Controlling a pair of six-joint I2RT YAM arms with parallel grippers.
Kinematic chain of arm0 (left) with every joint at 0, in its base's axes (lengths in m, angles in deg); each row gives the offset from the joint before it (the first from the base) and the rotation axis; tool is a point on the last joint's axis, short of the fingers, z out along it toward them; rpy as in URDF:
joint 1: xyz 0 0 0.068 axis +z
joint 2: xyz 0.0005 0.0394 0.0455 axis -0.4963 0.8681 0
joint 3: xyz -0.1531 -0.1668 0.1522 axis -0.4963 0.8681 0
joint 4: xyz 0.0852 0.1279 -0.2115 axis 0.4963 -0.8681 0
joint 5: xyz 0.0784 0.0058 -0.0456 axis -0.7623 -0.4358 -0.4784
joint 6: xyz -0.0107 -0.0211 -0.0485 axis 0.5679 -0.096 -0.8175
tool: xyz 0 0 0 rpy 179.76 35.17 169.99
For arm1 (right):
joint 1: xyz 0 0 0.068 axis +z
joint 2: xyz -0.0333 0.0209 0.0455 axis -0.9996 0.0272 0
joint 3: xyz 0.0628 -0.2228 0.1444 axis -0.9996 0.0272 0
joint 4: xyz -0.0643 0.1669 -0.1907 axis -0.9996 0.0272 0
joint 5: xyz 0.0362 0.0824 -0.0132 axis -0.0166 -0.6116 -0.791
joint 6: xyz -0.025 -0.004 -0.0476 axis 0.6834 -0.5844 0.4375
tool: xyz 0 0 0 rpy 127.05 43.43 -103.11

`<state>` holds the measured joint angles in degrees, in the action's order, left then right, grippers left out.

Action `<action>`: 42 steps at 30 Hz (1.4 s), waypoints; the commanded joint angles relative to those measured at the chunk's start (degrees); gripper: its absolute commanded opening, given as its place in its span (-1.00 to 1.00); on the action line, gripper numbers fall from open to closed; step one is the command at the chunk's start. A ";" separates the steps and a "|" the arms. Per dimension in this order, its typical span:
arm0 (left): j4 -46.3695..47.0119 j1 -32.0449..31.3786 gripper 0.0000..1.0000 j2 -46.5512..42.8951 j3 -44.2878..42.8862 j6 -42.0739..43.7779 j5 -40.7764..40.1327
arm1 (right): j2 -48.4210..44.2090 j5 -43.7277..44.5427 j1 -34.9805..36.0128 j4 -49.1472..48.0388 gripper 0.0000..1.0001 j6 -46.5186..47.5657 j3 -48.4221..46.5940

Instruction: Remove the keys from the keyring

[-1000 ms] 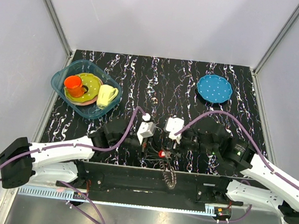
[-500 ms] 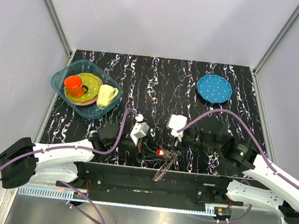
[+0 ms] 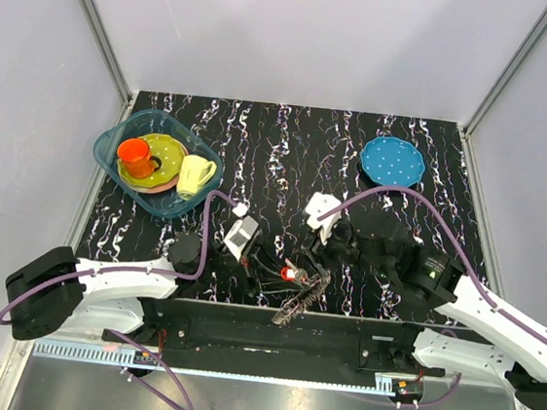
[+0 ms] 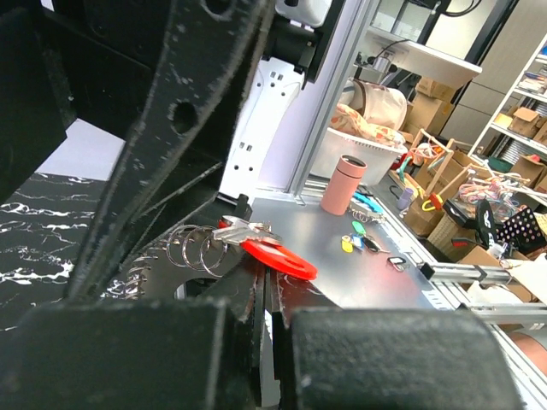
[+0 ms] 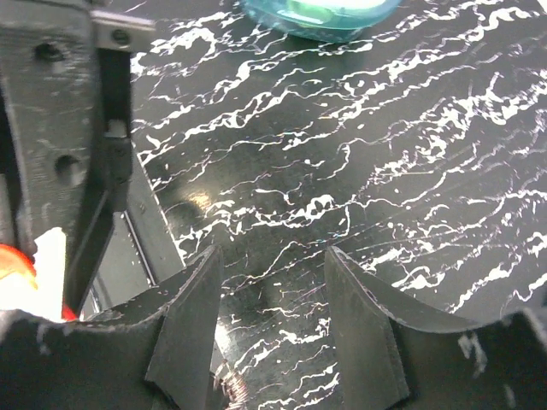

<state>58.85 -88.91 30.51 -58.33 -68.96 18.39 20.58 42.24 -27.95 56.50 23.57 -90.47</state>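
Red fingertip-sized key [image 3: 290,274]: grasp squarely with open-fingered right gripper [image 5: 272,256], bracing dark grey bristly keyring [image 3: 301,300] via clamped-shut left gripper [image 4: 263,290].

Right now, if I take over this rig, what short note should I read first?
Left gripper: shut next to the small bright red key; what it pinches is hidden.
Right gripper: open, empty, close beside that key.
The key is joined to the dark grey bristly metal keyring, between both grippers.
Done: several keys removed.
Left: separate the red key from the ring.
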 commanded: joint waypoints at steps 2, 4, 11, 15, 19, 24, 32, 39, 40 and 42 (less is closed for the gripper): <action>14.43 0.62 -1.00 -1.82 0.55 -0.55 -2.72 | -2.49 12.11 -0.11 -3.39 0.14 -8.49 -2.71; 14.61 0.80 -1.00 -2.17 0.64 -0.55 -3.07 | -4.68 13.44 -0.11 -4.37 0.15 -11.30 -2.09; 14.61 1.15 -1.00 -3.31 0.64 -0.63 -3.78 | -12.50 16.98 -0.11 -3.40 0.12 -21.15 0.01; 12.94 1.24 -1.00 -4.27 0.02 -0.37 -3.43 | -21.88 6.09 -0.20 -7.61 -0.06 -25.62 5.10; 10.93 1.32 -1.00 -5.68 -0.07 0.42 -3.69 | -28.24 -6.22 -0.20 -14.29 -0.17 -29.32 12.14; 9.08 1.24 -1.00 -7.00 -0.24 1.12 -3.86 | -30.71 -12.57 -0.11 -20.45 -0.27 -33.62 17.33; 5.65 1.32 -1.00 -8.40 -0.51 2.00 -4.22 | -21.13 -17.84 -0.11 -21.86 -0.35 -40.31 14.35; 4.24 1.24 -1.00 -9.72 -0.24 2.62 -4.57 | -20.60 -16.26 -0.11 -24.32 -0.45 -40.75 16.10; 3.72 1.24 -1.00 -9.81 -0.15 2.88 -4.66 | -20.69 -16.43 -0.20 -24.58 -0.47 -40.66 16.28; 3.27 1.32 -1.00 -9.99 -0.50 3.06 -4.57 | -20.78 -16.78 -0.11 -25.02 -0.49 -40.32 16.54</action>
<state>58.13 -87.75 22.23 -57.39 -68.06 15.18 0.50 26.63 -28.06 35.92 -16.25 -73.86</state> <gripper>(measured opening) 0.008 0.266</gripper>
